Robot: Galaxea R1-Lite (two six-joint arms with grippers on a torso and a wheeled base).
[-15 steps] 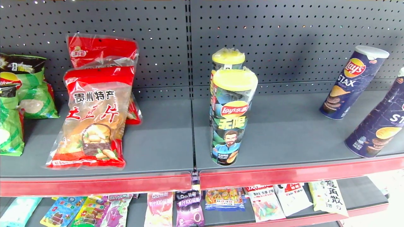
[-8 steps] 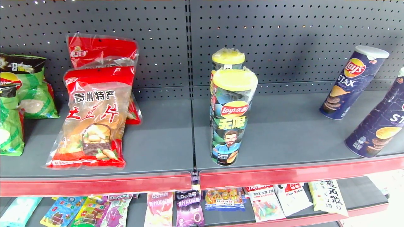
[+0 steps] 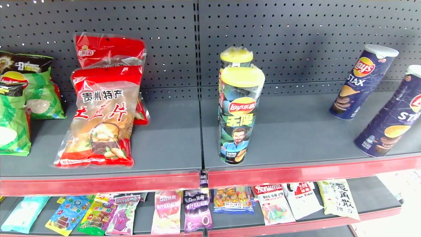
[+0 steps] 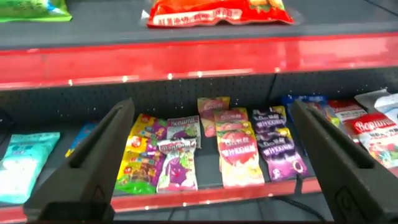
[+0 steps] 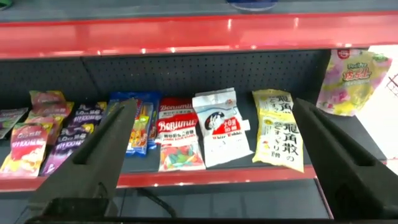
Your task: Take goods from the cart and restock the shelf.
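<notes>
- At left edge of upper shelf [image 3: 296,131]: green bags [image 3: 19,98], then red bags [image 3: 102,115], one leaning behind the other.
- Mid-shelf, near front edge: two yellow-lidded cans [image 3: 240,115], upright, one behind the other.
- Toward right edge: two blue cans [image 3: 361,82], apart.
- Before lower shelf [image 3: 378,197]: left gripper [image 4: 212,104] released, fingers wide, nothing between, facing candy packets [image 4: 236,149].
- Right gripper [image 5: 216,102] likewise released, facing white and yellow packets [image 5: 217,124].

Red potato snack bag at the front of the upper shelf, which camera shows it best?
The head view: the red bag shows whole, front facing. The left wrist view catches just its bottom edge; the right wrist view faces the lower shelf.
</notes>
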